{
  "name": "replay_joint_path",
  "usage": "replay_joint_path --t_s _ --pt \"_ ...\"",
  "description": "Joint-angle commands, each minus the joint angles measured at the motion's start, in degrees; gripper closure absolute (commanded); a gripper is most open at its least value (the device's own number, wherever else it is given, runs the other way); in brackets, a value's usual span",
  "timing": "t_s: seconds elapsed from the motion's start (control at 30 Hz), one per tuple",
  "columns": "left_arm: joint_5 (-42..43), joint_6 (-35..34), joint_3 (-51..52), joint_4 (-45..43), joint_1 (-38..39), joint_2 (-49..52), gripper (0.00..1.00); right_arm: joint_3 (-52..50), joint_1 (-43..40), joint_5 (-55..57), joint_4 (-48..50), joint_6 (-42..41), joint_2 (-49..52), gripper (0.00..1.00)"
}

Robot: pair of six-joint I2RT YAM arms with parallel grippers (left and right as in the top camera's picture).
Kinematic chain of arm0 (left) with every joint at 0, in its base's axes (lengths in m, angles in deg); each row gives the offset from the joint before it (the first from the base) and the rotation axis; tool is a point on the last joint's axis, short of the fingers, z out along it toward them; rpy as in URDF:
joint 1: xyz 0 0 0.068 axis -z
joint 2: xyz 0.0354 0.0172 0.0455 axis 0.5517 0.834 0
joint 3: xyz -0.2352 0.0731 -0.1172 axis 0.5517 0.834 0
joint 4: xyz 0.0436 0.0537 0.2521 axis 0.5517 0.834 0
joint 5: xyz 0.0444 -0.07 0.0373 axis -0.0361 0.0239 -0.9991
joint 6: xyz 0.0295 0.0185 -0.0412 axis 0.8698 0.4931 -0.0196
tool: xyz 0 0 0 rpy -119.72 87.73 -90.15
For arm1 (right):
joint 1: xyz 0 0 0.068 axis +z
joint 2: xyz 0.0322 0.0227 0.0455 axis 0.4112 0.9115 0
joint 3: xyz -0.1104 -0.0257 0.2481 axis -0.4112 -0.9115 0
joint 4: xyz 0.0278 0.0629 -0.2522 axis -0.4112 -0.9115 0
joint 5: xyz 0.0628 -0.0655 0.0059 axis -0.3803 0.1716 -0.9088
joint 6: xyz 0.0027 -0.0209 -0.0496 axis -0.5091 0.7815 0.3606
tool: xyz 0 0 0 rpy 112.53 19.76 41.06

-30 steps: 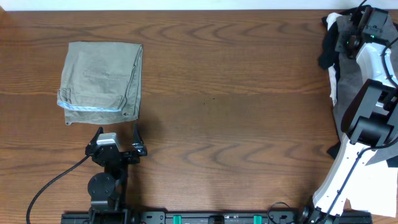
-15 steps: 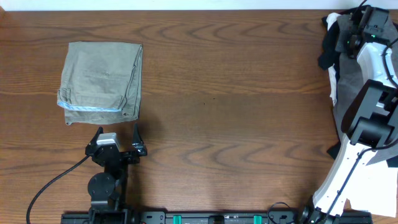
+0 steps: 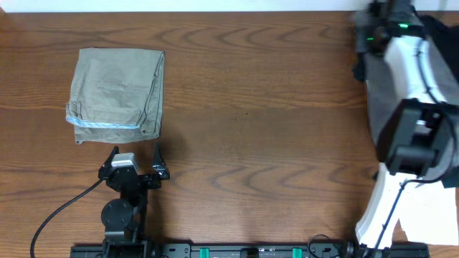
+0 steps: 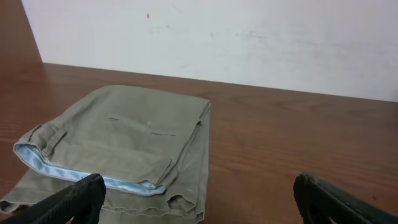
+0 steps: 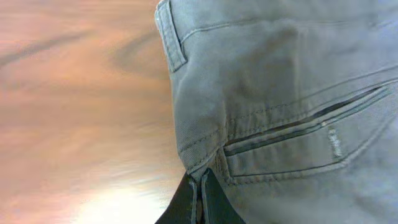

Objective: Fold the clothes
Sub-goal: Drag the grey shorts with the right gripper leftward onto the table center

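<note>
Nearest the front edge of the table (image 3: 272, 122), towards its left corner, the left gripper (image 3: 135, 152) hangs with its fingers spread wide and nothing between them; it looks parked there, clear of the finished work and of the open middle.

Just beyond it, near the left edge, lie the olive-khaki shorts (image 3: 115, 89); they are folded into a compact rectangle, flat on the wood, with the pale-blue waistband lining (image 3: 104, 123) turned out along the side nearest the left gripper; I judge this piece done and set aside at the left so the middle of the surface serves for the next one.

Along the right edge the right arm (image 3: 401, 136) reaches to the far right corner; its wrist view shows the right gripper (image 5: 200, 193) with fingers pressed together on a seamed edge of the grey shorts (image 5: 280, 93), beside a welt pocket (image 5: 298, 124) and below a belt loop (image 5: 171, 37); a pinch at a seam gives a firm hold for hauling the cloth onto bare wood, which I take to be the step in hand.

A dark patch (image 3: 439, 32) at that corner is too hidden to name.

Counted: two arms, two grippers, one pair of shorts folded, one pair held and unfolded.
</note>
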Motion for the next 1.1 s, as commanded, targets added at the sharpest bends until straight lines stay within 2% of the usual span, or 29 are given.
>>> replay_joint_path --t_s 0.0,0.23,0.57,0.73,0.9,0.93,0.97,1.0,1.03,1.07 --pt "-0.33 0.59 1.20 1.97 0.22 -0.42 0.02 0.79 7.26 -4.63 -0.39 -0.22 -1.68 0.99" --pt "-0.33 0.59 1.20 1.97 0.22 -0.42 0.02 0.76 18.97 -5.70 -2.97 -1.44 -1.68 0.99" --pt "-0.33 0.59 1.20 1.97 0.22 -0.42 0.02 0.76 34.58 -4.61 -8.04 3.10 -1.68 0.99" --pt "-0.33 0.59 1.20 1.97 0.22 -0.42 0.02 0.76 38.58 2.34 -9.05 3.08 -1.68 0.99" --pt "-0.33 0.59 1.20 1.97 0.22 -0.42 0.02 0.76 39.93 2.23 -13.33 3.10 -1.68 0.95" --pt "-0.33 0.59 1.20 1.97 0.22 -0.42 0.02 0.76 40.02 2.21 -14.16 3.13 -1.68 0.91" --pt "-0.33 0.59 1.20 1.97 0.22 -0.42 0.02 0.76 40.06 2.21 -14.91 3.32 -1.70 0.83" --pt "-0.33 0.59 1.20 1.97 0.22 -0.42 0.02 0.79 40.06 2.14 -15.26 3.85 -1.81 0.64" --pt "-0.31 0.59 1.20 1.97 0.22 -0.42 0.02 0.79 40.06 1.90 -15.45 4.09 -2.19 0.38" --pt "-0.33 0.59 1.20 1.97 0.22 -0.42 0.02 0.79 40.04 1.36 -15.52 4.15 -2.80 0.33"
